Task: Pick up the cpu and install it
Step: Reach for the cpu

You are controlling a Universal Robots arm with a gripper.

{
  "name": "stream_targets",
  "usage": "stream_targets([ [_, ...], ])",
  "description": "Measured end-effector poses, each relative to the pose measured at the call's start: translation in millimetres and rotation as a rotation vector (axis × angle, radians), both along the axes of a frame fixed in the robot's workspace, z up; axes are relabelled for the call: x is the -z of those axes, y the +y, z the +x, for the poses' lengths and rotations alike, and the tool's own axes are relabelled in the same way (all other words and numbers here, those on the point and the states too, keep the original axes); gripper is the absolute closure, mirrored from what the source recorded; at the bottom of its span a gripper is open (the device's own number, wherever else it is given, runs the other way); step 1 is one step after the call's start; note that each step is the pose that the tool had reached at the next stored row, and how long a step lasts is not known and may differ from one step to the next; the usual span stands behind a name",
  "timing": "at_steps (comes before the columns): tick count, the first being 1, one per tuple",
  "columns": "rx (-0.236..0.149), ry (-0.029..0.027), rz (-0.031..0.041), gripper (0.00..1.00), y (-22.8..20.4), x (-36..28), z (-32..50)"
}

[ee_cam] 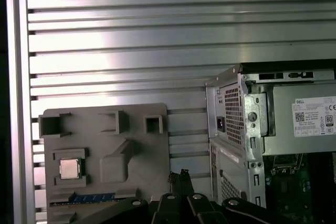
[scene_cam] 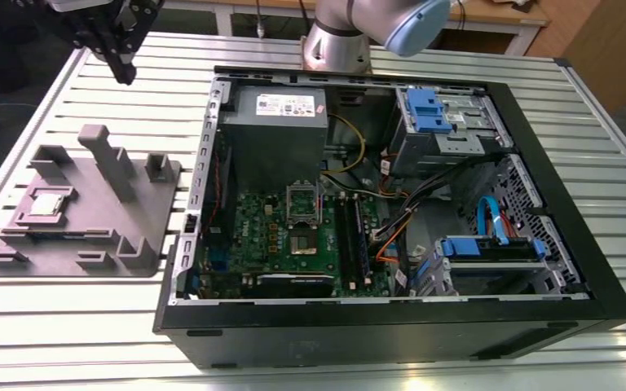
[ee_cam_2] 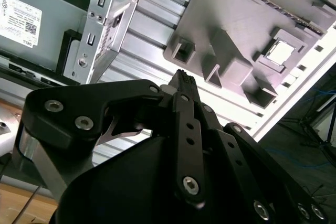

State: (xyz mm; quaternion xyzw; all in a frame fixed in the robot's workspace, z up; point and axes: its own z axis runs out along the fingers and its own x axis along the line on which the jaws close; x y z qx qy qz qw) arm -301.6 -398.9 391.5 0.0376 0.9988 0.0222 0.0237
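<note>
The cpu [scene_cam: 50,202] is a small silvery square chip lying flat in a recess of the grey plastic fixture [scene_cam: 117,236], at the exterior view's left. It also shows in both wrist views [ee_cam_2: 281,52] [ee_cam: 69,168]. My black gripper [scene_cam: 127,73] hangs well above the table's far left corner, away from the cpu and touching nothing. In the second wrist view the gripper [ee_cam_2: 182,77] has its fingers together with nothing between them, and its tips [ee_cam: 178,174] show in the first wrist view. The green motherboard [scene_cam: 280,244] lies inside the open computer case [scene_cam: 574,244].
The dark case stands on a slatted metal table [scene_cam: 400,366], right of the fixture. Inside it are a grey power supply [scene_cam: 275,114], blue drive brackets [scene_cam: 427,110] and loose cables [scene_cam: 400,220]. A tall post rises from the fixture. The arm's base [scene_cam: 335,41] stands behind the case.
</note>
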Motion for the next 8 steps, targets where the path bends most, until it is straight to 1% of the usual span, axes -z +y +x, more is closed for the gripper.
stream_targets([
  [8,0.0,-0.0001,0.0001,0.9,0.0,1.1,-12.9],
])
